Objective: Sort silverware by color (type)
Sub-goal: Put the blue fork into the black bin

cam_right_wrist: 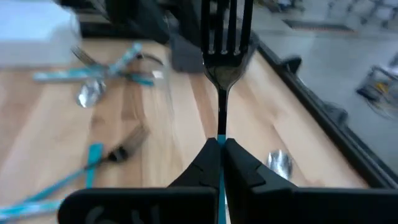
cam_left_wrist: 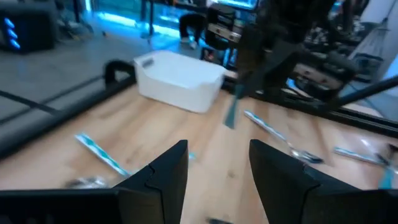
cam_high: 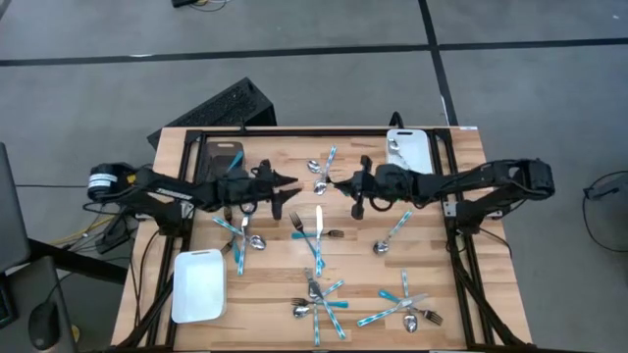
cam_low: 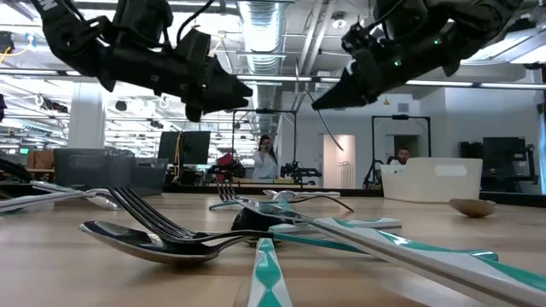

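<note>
Above wood-grain table, right claw (cam_right_wrist: pixel 219 163) pinches thin teal handle of shiny fork (cam_right_wrist: pixel 222 46); left claw (cam_left_wrist: pixel 217 163) spread, empty

fork (cam_right_wrist: pixel 221 59) tines cut off, handle partly hidden

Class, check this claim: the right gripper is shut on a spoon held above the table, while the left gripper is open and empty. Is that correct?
Not quite. The right gripper is shut on a fork, not a spoon; the right wrist view shows its tines clearly. The rest holds: it is held above the table, and the left gripper is open and empty.
</note>
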Motion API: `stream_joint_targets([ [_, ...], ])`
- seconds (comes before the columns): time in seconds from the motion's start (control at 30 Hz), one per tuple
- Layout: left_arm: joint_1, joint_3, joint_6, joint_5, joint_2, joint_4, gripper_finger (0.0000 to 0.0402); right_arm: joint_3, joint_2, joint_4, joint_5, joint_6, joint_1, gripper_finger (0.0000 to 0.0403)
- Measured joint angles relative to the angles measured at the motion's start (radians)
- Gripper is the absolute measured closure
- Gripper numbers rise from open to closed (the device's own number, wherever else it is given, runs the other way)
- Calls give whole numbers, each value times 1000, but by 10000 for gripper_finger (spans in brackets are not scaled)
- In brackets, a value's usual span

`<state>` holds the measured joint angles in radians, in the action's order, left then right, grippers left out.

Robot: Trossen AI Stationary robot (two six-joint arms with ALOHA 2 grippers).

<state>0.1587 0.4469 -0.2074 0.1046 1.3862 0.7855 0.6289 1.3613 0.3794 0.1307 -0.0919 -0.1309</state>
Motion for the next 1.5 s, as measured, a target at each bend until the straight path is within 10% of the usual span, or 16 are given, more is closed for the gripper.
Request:
stream_joint_targets([
  [0.27,-103,76,37,88,125,196,244,-2,44,97,-1,16,119,378],
  [0.87,-99,324,169,77,221,-70,248,0,61,110,187,43,155,378],
  [1.23,-97,324,192,134,208,-111,394,0,61,88,194,63,172,340],
  [1.5,-96,333,179,542,-83,-772,400,0,51,-41,287,138,176,251],
])
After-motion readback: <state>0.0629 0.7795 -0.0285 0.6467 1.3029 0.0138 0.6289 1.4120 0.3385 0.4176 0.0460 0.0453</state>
